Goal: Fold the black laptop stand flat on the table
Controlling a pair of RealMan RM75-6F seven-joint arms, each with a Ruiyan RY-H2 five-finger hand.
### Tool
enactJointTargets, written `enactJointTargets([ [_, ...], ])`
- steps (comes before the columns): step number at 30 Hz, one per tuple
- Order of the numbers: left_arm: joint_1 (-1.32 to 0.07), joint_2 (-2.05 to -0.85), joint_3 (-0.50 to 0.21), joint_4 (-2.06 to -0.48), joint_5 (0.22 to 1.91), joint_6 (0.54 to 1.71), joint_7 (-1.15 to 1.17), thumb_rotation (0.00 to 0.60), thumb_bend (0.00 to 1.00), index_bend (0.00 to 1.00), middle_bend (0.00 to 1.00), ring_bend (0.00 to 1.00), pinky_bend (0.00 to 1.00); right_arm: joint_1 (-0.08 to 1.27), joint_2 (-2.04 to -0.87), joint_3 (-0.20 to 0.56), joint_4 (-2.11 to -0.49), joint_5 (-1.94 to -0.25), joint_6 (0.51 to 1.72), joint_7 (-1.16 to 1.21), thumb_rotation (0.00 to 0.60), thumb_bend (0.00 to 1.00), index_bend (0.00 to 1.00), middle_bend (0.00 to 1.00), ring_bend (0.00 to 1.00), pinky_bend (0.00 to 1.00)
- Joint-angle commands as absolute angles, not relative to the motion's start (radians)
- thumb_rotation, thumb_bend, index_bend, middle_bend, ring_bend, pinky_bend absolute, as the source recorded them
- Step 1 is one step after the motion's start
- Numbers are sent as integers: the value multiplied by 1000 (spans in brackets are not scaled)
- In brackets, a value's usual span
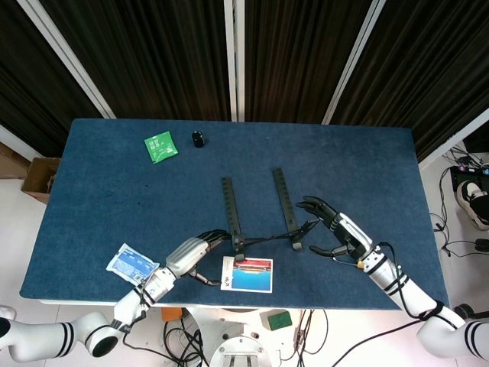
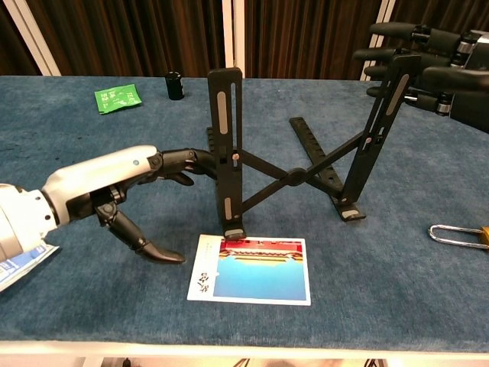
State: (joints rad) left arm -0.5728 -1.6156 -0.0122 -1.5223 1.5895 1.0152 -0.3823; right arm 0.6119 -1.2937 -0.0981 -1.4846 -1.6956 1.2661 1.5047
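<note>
The black laptop stand (image 2: 294, 174) (image 1: 260, 218) stands unfolded in the middle of the blue table (image 1: 344, 168), two upright bars joined by crossed struts. My left hand (image 2: 114, 187) (image 1: 191, 256) reaches in from the left, fingers spread, its fingertips touching the left upright bar about halfway up. My right hand (image 2: 428, 65) (image 1: 336, 233) hovers at the top of the right upright bar, fingers spread on either side of it; contact is unclear. Neither hand holds anything.
A picture card (image 2: 252, 269) lies just in front of the stand. A padlock (image 2: 458, 235) lies at the right, a blue-white packet (image 1: 131, 264) at the left front edge, a green packet (image 2: 117, 98) and a small black cap (image 2: 175, 84) at the back left.
</note>
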Motion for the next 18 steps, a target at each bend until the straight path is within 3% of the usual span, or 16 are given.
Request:
enactJointTargets([
  [1, -559, -1604, -28, -1517, 1580, 1060, -359, 600, 31, 136, 143, 90, 147, 621, -1304, -102, -1471, -1683, 1218, 1449, 600, 176, 96, 147, 2, 74],
  [7, -516, -1548, -43, -1526, 1547, 1139, -264, 600, 31, 135, 143, 90, 143, 673, -1364, -26, -1454, -1580, 1090, 1276, 600, 176, 51, 121, 0, 72],
  [14, -454, -1486, -47, -1553, 1498, 1215, -192, 600, 31, 135, 143, 90, 137, 771, -1519, 148, -1341, -1349, 917, 1091, 600, 176, 0, 78, 0, 60],
  [18, -433, -1462, -42, -1558, 1489, 1235, -180, 600, 31, 135, 142, 90, 137, 792, -1593, 226, -1284, -1248, 897, 1013, 600, 176, 0, 7, 0, 16],
])
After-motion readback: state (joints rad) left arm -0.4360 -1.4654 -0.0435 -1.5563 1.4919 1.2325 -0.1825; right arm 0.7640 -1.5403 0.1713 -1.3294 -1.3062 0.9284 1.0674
